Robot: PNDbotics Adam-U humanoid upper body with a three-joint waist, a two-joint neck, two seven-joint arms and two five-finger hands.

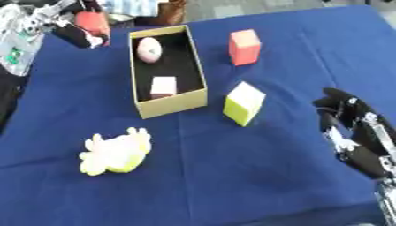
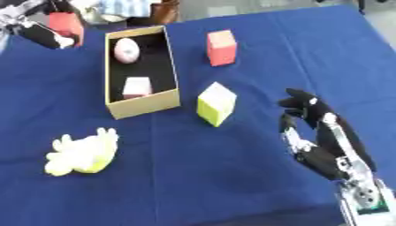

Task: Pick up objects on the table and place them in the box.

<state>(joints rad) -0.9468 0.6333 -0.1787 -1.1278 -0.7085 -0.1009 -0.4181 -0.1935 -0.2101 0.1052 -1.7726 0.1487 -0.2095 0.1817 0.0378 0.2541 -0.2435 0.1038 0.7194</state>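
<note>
Red block [image 1: 92, 22] in left hand [image 1: 77, 32], no readable writing

Both pictures look soft and a bit blurry all over. The light is bright and even. The blue surface [image 1: 255, 167] shows only faint, small shadows.

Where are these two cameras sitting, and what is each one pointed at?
Left eye view: in the robot's head, looking down at the blue table and the box. The left robot hand shows top left around a red object; the right robot hand shows at the right edge.
Right eye view: beside it in the head, facing the same way, showing more of the right arm.
Both share the box, red cube, yellow cube and yellow toy.
</note>
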